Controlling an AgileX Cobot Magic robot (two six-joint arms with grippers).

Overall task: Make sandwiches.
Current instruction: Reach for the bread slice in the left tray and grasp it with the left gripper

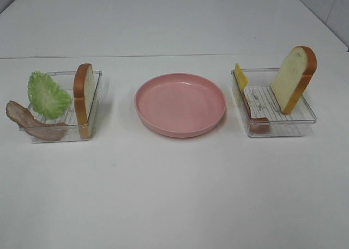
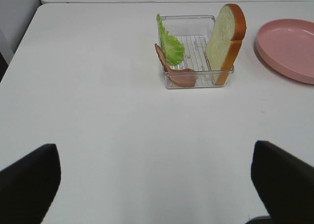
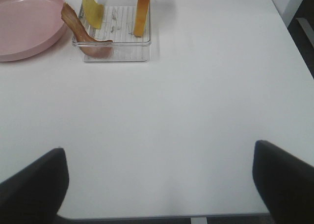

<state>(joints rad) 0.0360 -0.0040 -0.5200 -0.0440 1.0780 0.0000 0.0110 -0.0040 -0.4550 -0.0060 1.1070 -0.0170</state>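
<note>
Left tool (image 2: pixel 156 184) and right tool (image 3: pixel 159 184) both released, gripping nothing. Left tray (image 1: pixel 61 73): lettuce (image 1: pixel 48 95), left bacon (image 1: pixel 27 120), left bread slice (image 1: pixel 84 93) on edge. Right tray (image 1: pixel 283 128): cheese (image 1: pixel 240 77), right bacon (image 1: pixel 257 119), right bread slice (image 1: pixel 294 77) leaning. Pink plate (image 1: pixel 180 104) sits between the trays.

In the left wrist view the plate (image 2: pixel 289 47) is cut off at the picture's edge, and of the left gripper (image 2: pixel 154 150) only two dark, blurred finger ends are shown. In the right wrist view the bread slice (image 3: pixel 143 11) and the cheese slice (image 3: pixel 91 8) are cropped (their upper parts are lost). The plate is cropped there too, and the right gripper (image 3: pixel 158 148) is likewise reduced to two blurred finger ends.
</note>
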